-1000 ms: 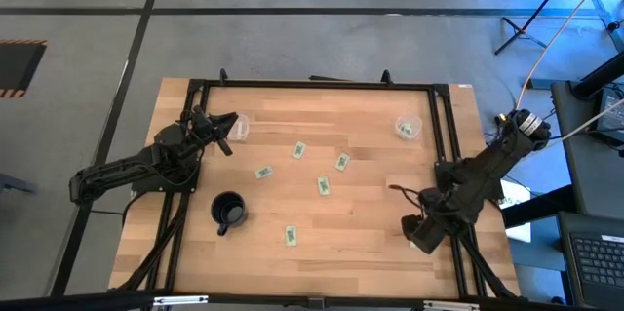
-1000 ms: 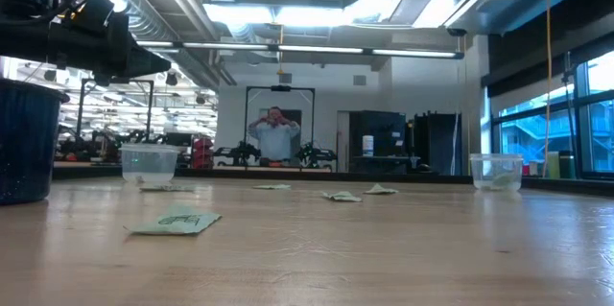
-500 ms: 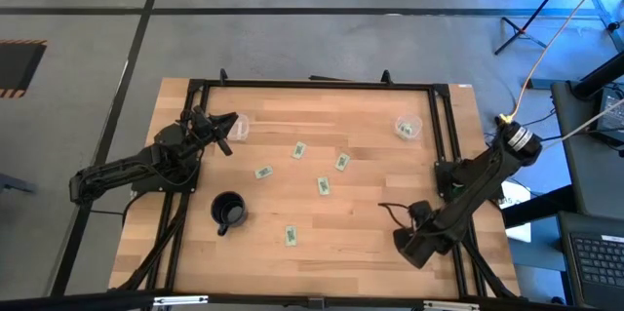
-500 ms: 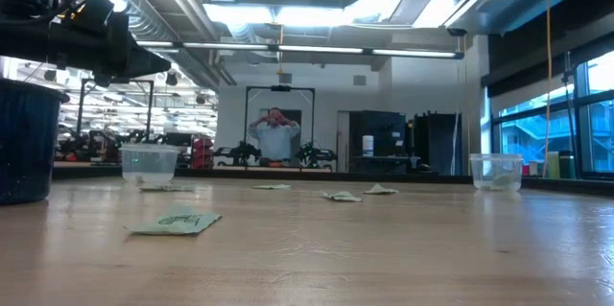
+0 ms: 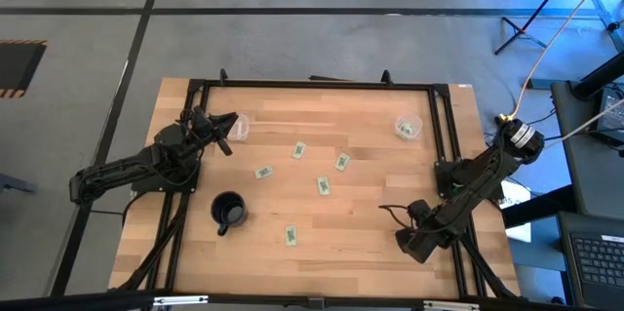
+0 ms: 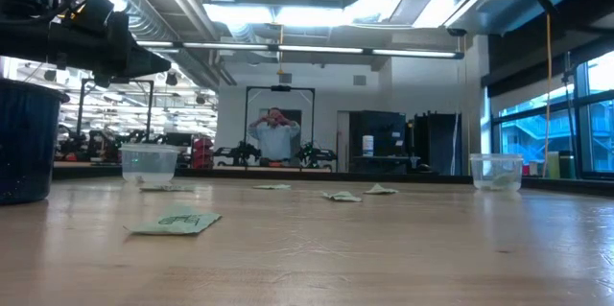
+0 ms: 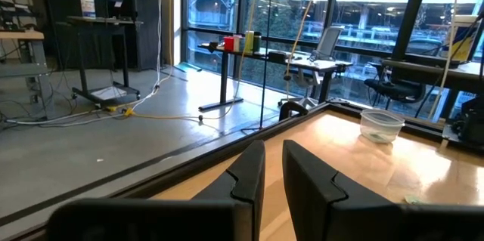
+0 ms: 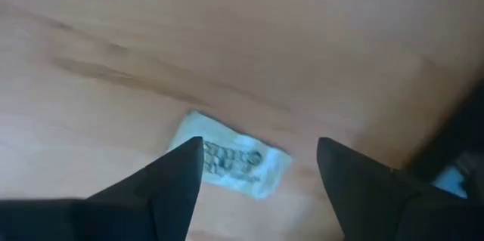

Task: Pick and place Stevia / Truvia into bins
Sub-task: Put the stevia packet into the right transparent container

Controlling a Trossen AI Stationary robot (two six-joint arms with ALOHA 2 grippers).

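Low view, from desk height: nearest lies a pale green Stevia sachet (image 6: 175,221) flat on the wooden desk (image 6: 384,258), with the black mug (image 6: 23,141) just left of it at the edge. Farther back more sachets (image 6: 342,196) lie scattered across the middle. Beyond them stand the two clear plastic cups: the left cup (image 6: 149,164) looks to hold nothing I can make out, while the right cup (image 6: 496,171) has a pale sachet inside. A person (image 6: 275,136) stands far off in the room.

From above, the right claw (image 5: 424,234) hovers low near the desk's near right edge, fingers spread wide over a single sachet (image 8: 231,163) lying flat between them, not gripped. The left claw (image 5: 226,119) sits beside the left cup (image 5: 238,128), its fingers nearly closed on nothing.
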